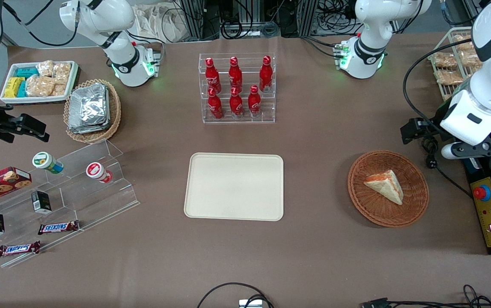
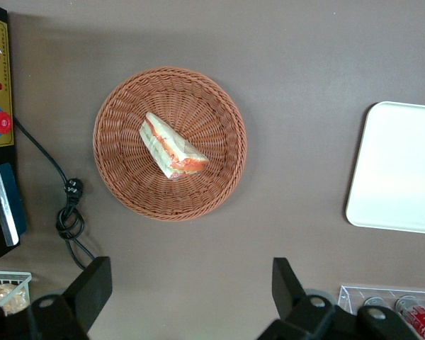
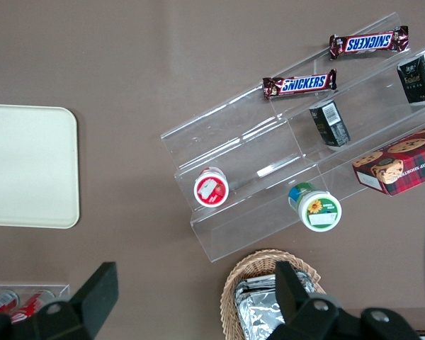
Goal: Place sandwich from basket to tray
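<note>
The sandwich (image 1: 385,186), a pale bread wedge with orange-red filling along its cut edge, lies in the round reddish-brown wicker basket (image 1: 356,192) toward the working arm's end of the table. The cream rectangular tray (image 1: 234,186) lies flat in the middle of the table with nothing on it. My left gripper (image 1: 416,129) hovers high above the table, farther from the front camera than the basket. In the left wrist view the gripper (image 2: 190,290) is open wide and holds nothing, with the sandwich (image 2: 171,147), the basket (image 2: 120,106) and the tray (image 2: 400,166) below it.
A clear rack of red bottles (image 1: 237,87) stands farther from the front camera than the tray. A yellow control box (image 1: 489,211) and a black cable (image 1: 435,167) lie beside the basket. A clear stepped shelf (image 1: 78,192), a tan basket of foil packets (image 1: 93,109) and a white snack tray (image 1: 40,81) sit toward the parked arm's end.
</note>
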Tool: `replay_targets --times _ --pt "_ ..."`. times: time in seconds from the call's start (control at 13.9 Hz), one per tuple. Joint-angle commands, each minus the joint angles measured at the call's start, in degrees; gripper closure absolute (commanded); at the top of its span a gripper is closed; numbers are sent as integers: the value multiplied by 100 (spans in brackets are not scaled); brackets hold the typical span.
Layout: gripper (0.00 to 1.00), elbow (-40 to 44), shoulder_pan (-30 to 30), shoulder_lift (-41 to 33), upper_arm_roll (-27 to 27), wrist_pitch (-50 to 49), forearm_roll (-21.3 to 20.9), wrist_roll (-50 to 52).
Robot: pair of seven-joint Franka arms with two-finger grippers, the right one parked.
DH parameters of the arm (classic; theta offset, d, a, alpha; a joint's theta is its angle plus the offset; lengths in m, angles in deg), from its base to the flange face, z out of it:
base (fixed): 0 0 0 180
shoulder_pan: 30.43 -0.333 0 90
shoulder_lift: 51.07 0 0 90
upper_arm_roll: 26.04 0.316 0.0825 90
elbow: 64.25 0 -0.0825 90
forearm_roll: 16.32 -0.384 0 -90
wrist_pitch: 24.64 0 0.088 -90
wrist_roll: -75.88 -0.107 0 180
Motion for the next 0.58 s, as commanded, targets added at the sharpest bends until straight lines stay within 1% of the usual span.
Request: replay_targets --times 0.0,0.36,0.5 --pt "0 31 -8 -41 -6 -80 -79 -143" --pt "0 66 -78 117 29 8 -132 -117" --pt "0 -13 -78 178 47 34 -150 154"
